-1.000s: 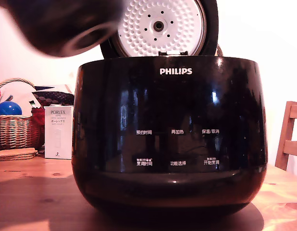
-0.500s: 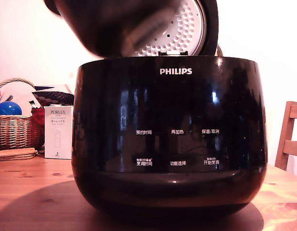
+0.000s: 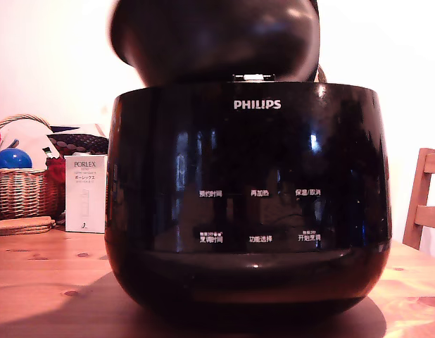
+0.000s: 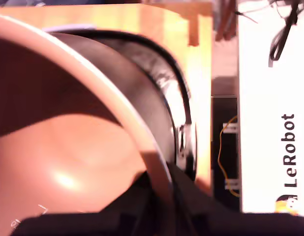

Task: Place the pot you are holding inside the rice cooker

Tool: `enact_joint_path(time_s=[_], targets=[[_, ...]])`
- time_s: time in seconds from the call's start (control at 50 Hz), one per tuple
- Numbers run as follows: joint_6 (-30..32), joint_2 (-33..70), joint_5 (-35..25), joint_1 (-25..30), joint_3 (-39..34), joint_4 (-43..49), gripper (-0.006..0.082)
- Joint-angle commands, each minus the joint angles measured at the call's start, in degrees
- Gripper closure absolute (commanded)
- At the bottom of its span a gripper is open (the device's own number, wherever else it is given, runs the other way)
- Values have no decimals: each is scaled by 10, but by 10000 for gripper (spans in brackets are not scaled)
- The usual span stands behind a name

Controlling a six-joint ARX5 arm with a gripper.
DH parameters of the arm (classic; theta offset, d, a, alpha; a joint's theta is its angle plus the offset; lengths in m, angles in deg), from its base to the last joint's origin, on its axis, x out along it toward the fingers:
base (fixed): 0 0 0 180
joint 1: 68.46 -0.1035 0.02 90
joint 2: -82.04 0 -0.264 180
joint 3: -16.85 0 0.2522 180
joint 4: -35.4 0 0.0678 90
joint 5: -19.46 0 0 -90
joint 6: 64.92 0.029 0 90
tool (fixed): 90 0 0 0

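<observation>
Pot (image 3: 214,39) moving across since earlier picture, now hanging over middle of rice cooker (image 3: 246,204), hiding white dimpled lid plate. Tool (image 4: 159,201) pinching pot's thin flared rim; pot hanging just above opening. Cooker shiny, black, round; sitting on wooden bench (image 3: 41,282).

The pot (image 3: 214,39) is dark, round-bottomed and dull, and hangs just above the cooker (image 3: 249,204), centred over its opening and hiding most of the raised lid. Its base appears not to have entered the body. The wrist view shows a brownish interior and pale flared rim (image 4: 117,105). The cooker is glossy black, upright, lid open.
</observation>
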State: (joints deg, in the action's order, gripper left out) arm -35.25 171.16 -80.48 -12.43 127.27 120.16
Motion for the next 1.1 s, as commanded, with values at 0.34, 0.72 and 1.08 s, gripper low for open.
enact_joint_path(time_s=[0.34,0.72,1.08], targets=[[83,52,90,34,19,53,788],[96,62,98,34,19,63,788],[60,62,14,34,19,53,757]])
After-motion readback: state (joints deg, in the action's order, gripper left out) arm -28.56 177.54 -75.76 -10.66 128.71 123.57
